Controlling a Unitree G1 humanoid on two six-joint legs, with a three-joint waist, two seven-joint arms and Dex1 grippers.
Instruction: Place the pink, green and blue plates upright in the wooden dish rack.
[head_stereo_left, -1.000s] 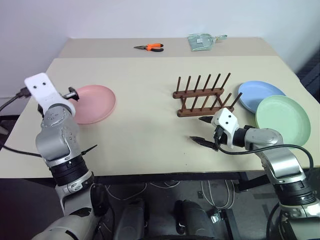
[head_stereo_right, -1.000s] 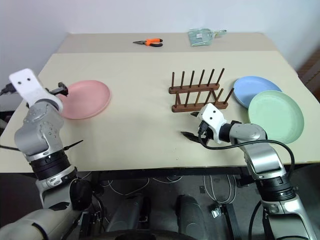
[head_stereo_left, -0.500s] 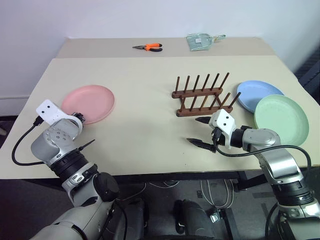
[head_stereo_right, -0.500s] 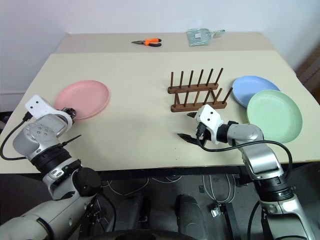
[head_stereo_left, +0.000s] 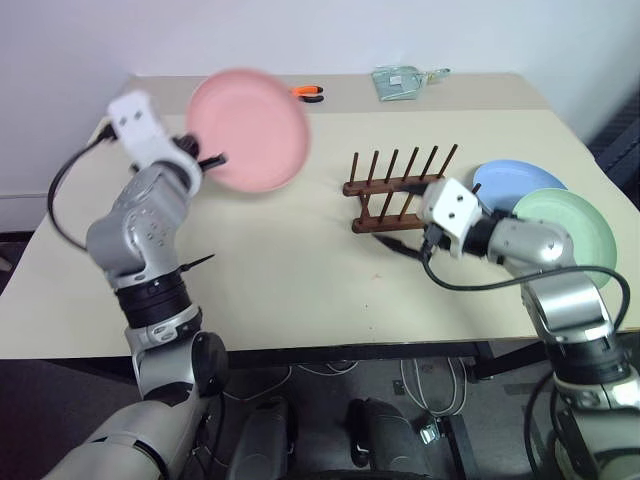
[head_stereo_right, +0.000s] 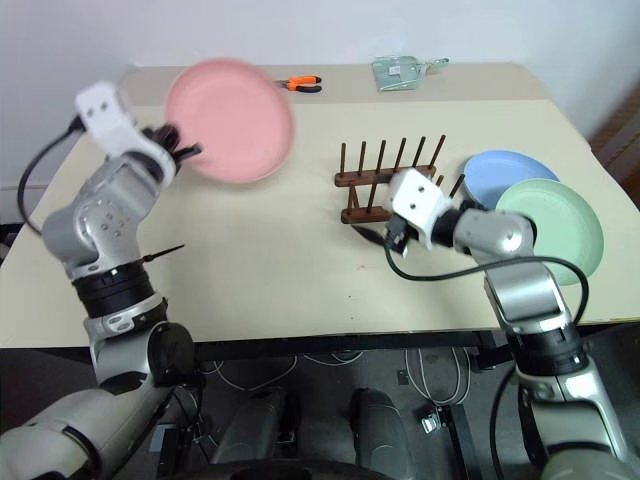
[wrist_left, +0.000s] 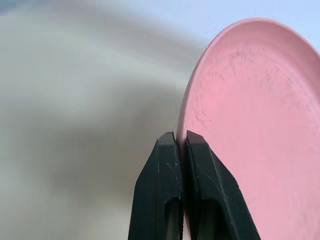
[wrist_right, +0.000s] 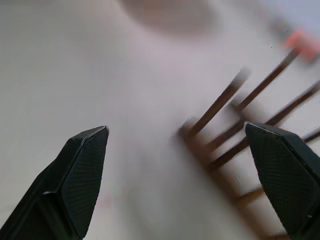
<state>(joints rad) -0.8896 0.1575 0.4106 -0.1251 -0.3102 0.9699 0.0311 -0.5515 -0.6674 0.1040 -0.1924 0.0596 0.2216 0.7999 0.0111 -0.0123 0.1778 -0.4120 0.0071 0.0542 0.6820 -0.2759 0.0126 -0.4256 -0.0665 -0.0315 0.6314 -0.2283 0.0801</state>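
Pink plate (head_stereo_left: 248, 128) rim-clamped aloft by left gripper (wrist_left: 179, 145); right gripper (wrist_right: 180, 175) spread beside rack (head_stereo_left: 400, 190).

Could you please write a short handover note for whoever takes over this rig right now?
Left claw: shut on the rim of the pink plate, held in the air over the table's left side.
Right claw: open, holding nothing, near the front left end of the rack.
Blue plate and green plate: flat on the table right of the rack, green overlapping blue.
Done: pink plate picked up.
Left: stand the pink plate between the rack's pegs, then the green and the blue.
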